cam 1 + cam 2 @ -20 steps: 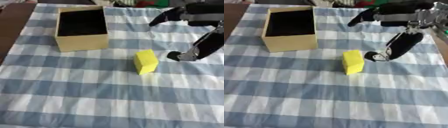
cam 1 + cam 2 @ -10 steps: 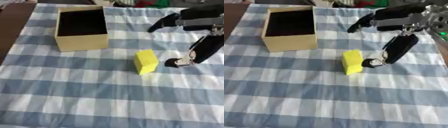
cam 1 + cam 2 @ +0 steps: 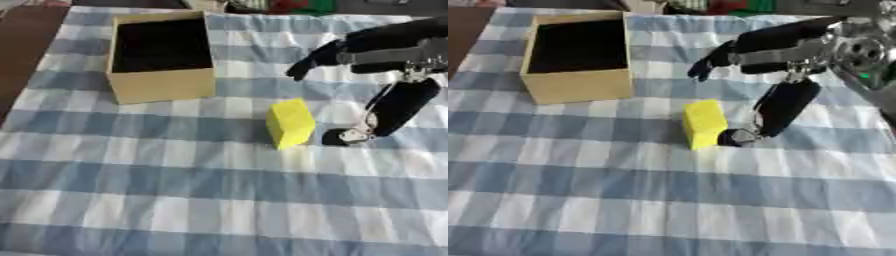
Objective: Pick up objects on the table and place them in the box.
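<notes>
A blue-and-white checked cloth (image 3: 175, 200) is covering the counter and lying flat across nearly the whole view. At the left edge, a strip of bare brown counter (image 3: 22, 60) is showing beside the cloth. Along the far edge, blurred items are lying beyond the cloth, among them a green patch (image 3: 308, 6) and a red one (image 3: 721, 6); their shapes cannot be made out.

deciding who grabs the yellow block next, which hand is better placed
Right. The right hand hangs open in the air, higher than the yellow block and to its right, fingers above the thumb. No left hand shows in either view.
</notes>
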Motion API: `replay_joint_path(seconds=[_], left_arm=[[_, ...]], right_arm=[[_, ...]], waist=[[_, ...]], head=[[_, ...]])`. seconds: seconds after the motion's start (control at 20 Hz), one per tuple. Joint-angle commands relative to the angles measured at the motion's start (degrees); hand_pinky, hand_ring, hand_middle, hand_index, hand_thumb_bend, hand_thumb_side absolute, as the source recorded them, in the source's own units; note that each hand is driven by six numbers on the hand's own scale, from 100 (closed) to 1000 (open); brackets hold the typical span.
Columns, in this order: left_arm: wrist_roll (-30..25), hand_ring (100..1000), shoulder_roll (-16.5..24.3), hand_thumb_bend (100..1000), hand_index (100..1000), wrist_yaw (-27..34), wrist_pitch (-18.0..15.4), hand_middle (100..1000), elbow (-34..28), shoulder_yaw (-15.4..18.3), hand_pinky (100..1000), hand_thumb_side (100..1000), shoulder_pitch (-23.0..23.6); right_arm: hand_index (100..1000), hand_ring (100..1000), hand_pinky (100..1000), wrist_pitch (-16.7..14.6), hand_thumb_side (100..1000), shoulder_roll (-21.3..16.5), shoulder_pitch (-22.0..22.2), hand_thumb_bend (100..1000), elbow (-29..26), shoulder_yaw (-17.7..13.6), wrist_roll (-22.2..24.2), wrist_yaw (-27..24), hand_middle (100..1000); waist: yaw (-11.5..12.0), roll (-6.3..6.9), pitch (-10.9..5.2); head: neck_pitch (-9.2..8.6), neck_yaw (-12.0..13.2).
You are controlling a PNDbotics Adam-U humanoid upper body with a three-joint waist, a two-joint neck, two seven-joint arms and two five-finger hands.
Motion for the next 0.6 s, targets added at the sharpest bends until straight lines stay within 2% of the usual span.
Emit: replay_joint_path(seconds=[0.05,0.6], left_arm=[[-0.2,696,1.0,100,721,0.2,0.0,518,-0.8,0.0,953,236,-0.6],[-0.4,696,0.7,100,720,0.3,0.3,517,-0.8,0.1,953,234,-0.6]], right_arm=[[1000,1000,986,0.8,372,0.3,-1.8,470,1.0,1.0,1.0,2.3,899],[1000,1000,1000,-0.2,232,6.1,-4.9,528,9.8,4.0,1.1,6.9,937]], waist=[[0.1,0.08,-0.76],[0.3,0.23,-0.24]], head=[[-0.49,-0.2],[-0.98,-0.4]])
